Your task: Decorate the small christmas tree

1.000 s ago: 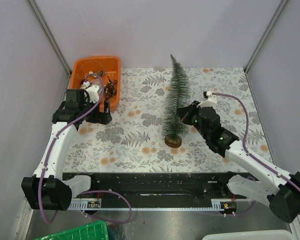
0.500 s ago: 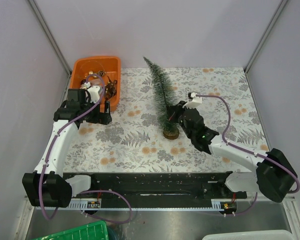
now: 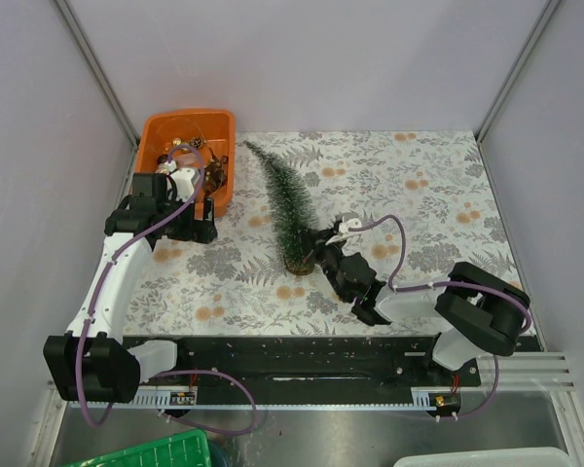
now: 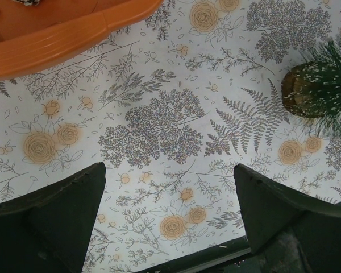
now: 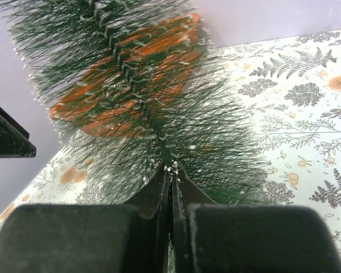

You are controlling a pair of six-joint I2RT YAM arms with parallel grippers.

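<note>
With the right gripper [image 3: 323,257], pinches the tree [image 3: 280,199] low on the stem, just above the brown base [image 3: 300,263]. In the right wrist view, shows both fingers [image 5: 74,239] pressed flat together, with the wire stem caught at their tips. Holds the tree tilted, base near the middle of the mat [image 3: 419,185], tip leaning toward 11 o'clock. Cannot tell whether the base touches the mat. Fills the right wrist view with dark bristles, frosty at the ends, and hides most of the tray [image 5: 131,74] behind them, only orange patches showing through at 12 o'clock. Trails a purple cable [image 3: 380,229] in a loop at 3 o'clock of the base.

With the left gripper [image 3: 202,219], hovers at 9 o'clock of the tree, well apart from it, jaws spread wide and holding nothing. Sits just at 6 o'clock of the orange tray [image 3: 187,119], over the mat beside the tray's near rim. In the left wrist view, frames the floral mat between the two dark fingers [image 4: 51,216], with the tray rim at 11 o'clock and the tree's base and lowest bristles at 2 o'clock.

In the tray, shows a jumble of gold and brown ornaments [image 3: 190,146], too small to tell apart. Brings the tree's tip just beside the tray's right rim, at 3 o'clock of it.
</note>
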